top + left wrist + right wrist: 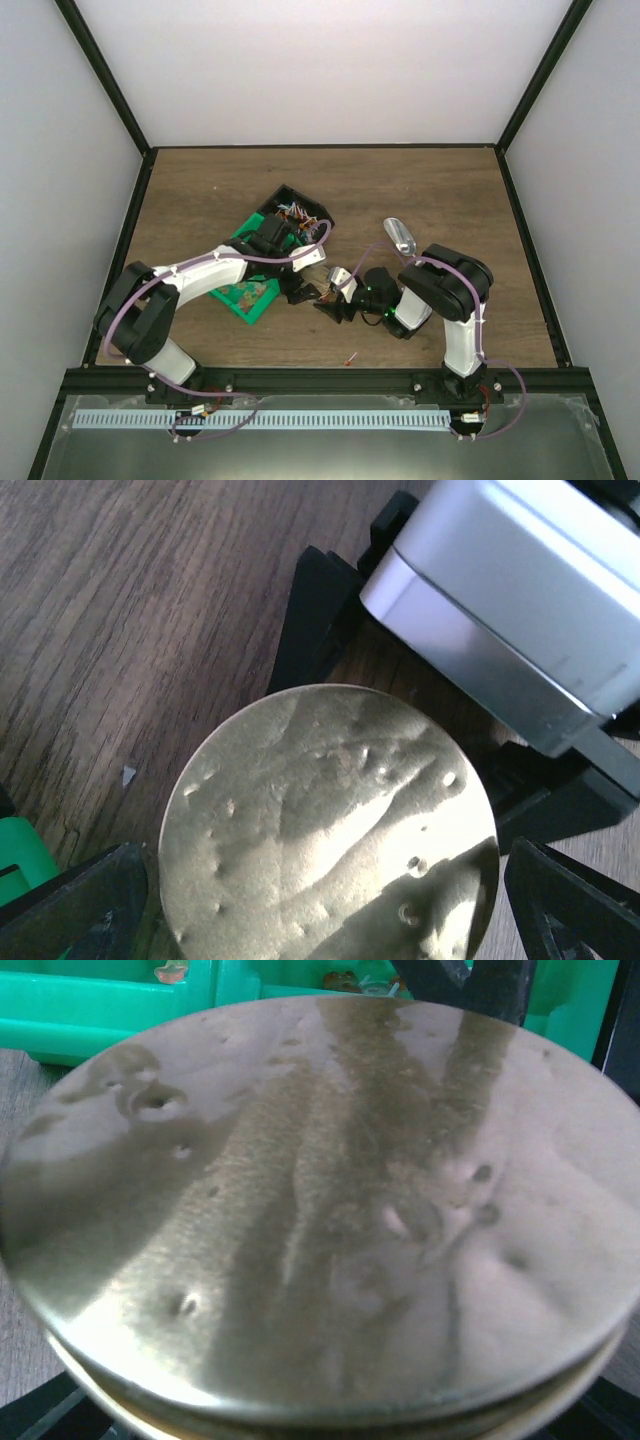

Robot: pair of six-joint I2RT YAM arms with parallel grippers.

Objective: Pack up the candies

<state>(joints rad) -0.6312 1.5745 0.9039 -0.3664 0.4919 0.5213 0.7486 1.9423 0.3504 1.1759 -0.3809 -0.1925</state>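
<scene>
Gold lid fills wrist views | left hand straddles it, grip unclear | right hand state hidden

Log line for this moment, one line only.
left hand flanks gold lid, grip unclear | right hand at lid, grip unclear | candies in black box | scoop on table

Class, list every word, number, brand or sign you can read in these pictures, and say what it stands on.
None can be read.
The gold lid carries only dents, no lettering.
The candies have wrappers too small to read.
The green tray shows no legible print.
</scene>
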